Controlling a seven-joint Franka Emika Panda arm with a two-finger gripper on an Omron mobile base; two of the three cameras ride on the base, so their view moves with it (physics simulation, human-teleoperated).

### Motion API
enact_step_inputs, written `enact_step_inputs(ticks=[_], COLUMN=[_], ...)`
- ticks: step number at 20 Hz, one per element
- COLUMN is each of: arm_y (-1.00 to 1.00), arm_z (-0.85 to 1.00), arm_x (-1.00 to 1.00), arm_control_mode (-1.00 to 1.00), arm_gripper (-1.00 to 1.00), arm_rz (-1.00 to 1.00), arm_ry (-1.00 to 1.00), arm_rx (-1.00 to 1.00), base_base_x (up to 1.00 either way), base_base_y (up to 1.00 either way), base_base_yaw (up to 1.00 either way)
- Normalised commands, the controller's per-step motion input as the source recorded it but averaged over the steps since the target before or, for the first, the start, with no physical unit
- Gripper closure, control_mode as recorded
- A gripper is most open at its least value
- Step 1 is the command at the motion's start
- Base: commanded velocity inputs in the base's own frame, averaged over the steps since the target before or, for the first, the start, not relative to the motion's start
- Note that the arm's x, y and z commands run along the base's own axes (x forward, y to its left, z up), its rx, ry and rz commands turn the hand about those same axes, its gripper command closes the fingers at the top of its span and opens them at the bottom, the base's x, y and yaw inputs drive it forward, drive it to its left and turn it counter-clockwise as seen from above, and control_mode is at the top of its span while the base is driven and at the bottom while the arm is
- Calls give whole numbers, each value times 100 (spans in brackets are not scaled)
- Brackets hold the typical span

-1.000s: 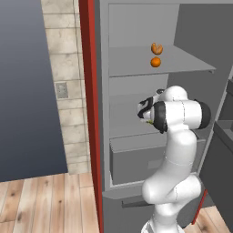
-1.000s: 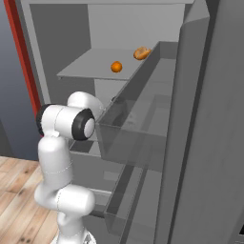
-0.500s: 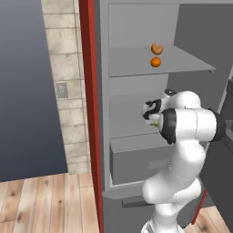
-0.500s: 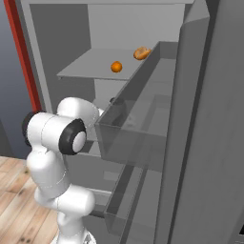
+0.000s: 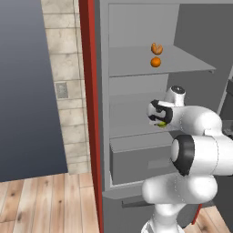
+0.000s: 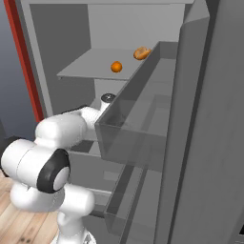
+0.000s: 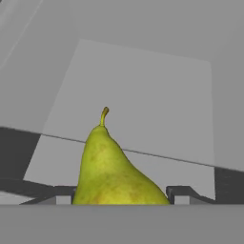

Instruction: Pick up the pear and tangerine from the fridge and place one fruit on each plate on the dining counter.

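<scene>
As the arm is drawing back from the fridge (image 5: 136,86) toward centre frame, the claw (image 5: 159,122) is staying clamped on the pear (image 7: 112,169), while the tangerine (image 5: 155,62) is waiting at upper centre.

The open fridge (image 5: 136,91) is viewed from behind-left and behind-right; the shelf with the tangerine (image 5: 155,62) is shared; the pear (image 7: 112,167) is seen close.

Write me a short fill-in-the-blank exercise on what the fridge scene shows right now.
1. The hand is closed on the ____.
2. On the upper shelf of the fridge, the tangerine lies beside a crescent-shaped ____.
3. The fridge's side panel is coloured ____.

Missing words: pear; pastry; red
</scene>
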Motion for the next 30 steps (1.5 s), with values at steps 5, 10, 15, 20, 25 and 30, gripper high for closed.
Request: enact_step_inputs(ticks=[5, 10, 15, 20, 25, 30], arm_y=[40, 48, 47, 33, 28, 2], arm_z=[44, 23, 12, 10, 1, 0], arm_x=[-50, -58, -77, -76, -67, -6], arm_control_mode=[-100, -100, -100, -100, -100, -100], arm_gripper=[100, 100, 100, 100, 100, 100], arm_rz=[28, 30, 5, -7, -21, -1], arm_ry=[0, 1, -2, -5, -3, 0], arm_rx=[-2, 0, 4, 3, 1, 0], base_base_x=[0, 0, 0, 0, 0, 0], base_base_y=[0, 0, 0, 0, 0, 0], base_base_yaw=[0, 0, 0, 0, 0, 0])
